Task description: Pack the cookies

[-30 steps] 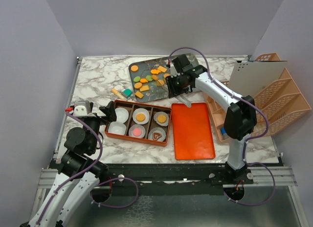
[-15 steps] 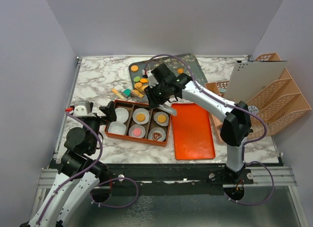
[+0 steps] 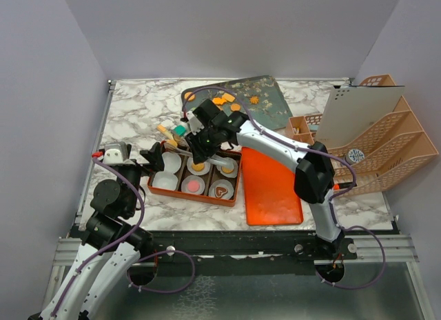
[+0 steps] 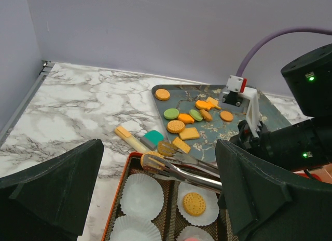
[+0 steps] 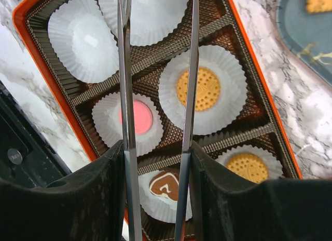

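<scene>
**Cookie packing: tongs over the box**

From above: the orange box point(image 3: 195, 196) sits just ahead of the left arm, and the right gripper point(image 3: 205, 139) hangs over its far edge. The left gripper point(image 3: 154, 153) sits just off the box's left end. Loose cookies point(image 3: 224, 99) lie on the dark tray point(image 3: 272, 103) behind the box, and an orange lid point(image 3: 272, 185) lies flat just right of it.

Left wrist cam: that gripper's fingers point(image 4: 52, 189) are spread wide with nothing between them. Past them, metal tongs point(image 4: 181, 173) reach over the box's far-left corner with an orange cookie point(image 4: 150, 160) at the tip. A teal block point(image 4: 154, 137) lies just behind the box.

Right wrist cam: the black fingers point(image 5: 62, 199) are squeezed onto the tongs — the two blades stand a little apart. Below them, white paper cups point(image 5: 85, 38) line the box. Four cups hold cookies — two round orange, one pink, one brown heart point(image 5: 162, 185).
</scene>
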### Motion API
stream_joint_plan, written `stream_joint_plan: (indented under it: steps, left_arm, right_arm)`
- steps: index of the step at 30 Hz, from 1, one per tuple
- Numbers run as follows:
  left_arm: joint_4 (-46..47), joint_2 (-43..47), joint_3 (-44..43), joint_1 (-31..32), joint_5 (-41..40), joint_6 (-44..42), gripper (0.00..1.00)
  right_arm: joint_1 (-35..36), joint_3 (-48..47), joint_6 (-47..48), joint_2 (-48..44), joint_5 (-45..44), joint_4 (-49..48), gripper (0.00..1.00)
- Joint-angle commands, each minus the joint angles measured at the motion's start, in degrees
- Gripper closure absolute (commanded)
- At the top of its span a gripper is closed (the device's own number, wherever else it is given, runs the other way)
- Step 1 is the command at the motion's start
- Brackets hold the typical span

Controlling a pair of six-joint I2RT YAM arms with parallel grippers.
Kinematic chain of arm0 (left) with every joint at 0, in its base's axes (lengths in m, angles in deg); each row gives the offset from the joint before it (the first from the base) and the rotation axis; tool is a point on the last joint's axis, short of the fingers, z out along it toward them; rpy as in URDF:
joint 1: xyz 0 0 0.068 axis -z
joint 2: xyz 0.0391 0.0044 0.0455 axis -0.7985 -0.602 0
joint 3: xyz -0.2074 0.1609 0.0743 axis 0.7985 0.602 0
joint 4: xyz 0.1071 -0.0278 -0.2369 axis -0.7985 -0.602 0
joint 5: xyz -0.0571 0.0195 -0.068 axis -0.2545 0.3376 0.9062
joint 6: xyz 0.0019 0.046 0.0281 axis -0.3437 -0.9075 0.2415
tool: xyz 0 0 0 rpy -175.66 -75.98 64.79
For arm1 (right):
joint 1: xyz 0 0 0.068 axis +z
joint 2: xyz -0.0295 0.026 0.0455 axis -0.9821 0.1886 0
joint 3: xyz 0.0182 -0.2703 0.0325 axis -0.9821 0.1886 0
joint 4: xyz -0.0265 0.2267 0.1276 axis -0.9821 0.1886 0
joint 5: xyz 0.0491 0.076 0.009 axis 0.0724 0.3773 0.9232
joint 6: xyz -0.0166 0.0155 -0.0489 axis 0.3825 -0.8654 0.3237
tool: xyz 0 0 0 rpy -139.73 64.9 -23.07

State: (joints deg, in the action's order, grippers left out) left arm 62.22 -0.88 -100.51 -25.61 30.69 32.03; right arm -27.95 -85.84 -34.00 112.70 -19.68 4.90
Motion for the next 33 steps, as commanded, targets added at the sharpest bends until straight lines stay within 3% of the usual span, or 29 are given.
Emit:
stream_joint_plan:
  steps: [1, 19, 25, 33]
  left_arm:
    - [0.58, 0.23, 0.48, -0.22, -0.16, -0.24, 0.01]
    - [0.67, 0.31, 0.55, -0.22, 0.19, -0.24, 0.01]
    - [0.82, 0.27, 0.57, -0.22, 0.3, -0.24, 0.01]
    - [0.87, 0.27, 0.59, -0.22, 0.47, -0.33, 0.01]
  right_arm:
    - [1.46, -3.66, 0.54, 2.62, 2.59, -1.18, 0.8]
    - [3.65, -4.9, 1.46, 6.53, 1.84, 2.84, 0.76]
    - [3.61, -4.78, 1.61, 6.79, 1.67, 3.15, 0.7]
    - [3.69, -5.08, 1.85, 6.77, 1.38, 3.28, 0.51]
